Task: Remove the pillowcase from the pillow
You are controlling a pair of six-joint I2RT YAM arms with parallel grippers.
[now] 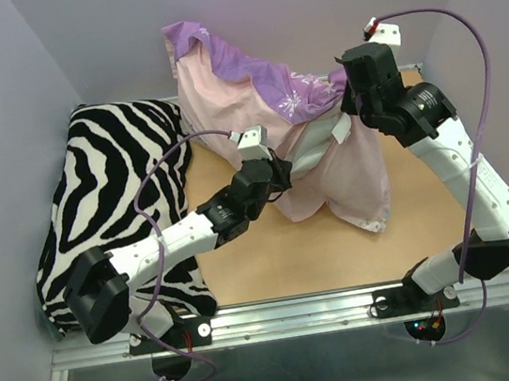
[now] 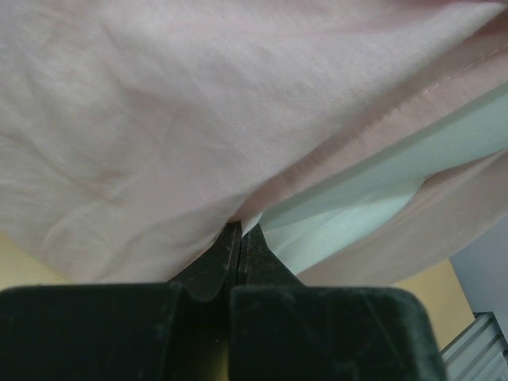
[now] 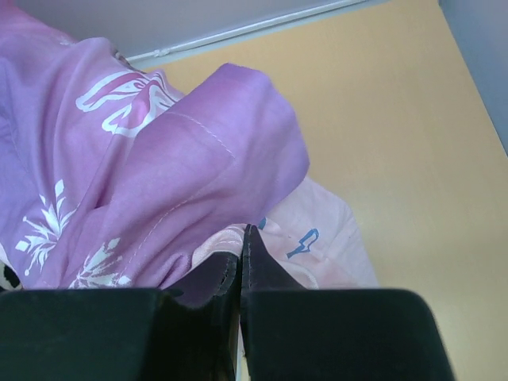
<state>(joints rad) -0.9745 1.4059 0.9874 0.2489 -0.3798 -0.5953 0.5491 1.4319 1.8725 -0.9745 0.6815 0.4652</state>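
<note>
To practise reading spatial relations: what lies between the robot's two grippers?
In the top view, pillowcase fabric spans from the left gripper to the right gripper, with a strip of the pillowcase's own pale fabric showing.

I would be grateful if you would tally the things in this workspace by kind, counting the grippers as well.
Pillows: 1 (zebra-striped pillow)
Pillowcases: 1 (pillowcase)
Grippers: 2 (left gripper, right gripper)
Total: 4
</note>
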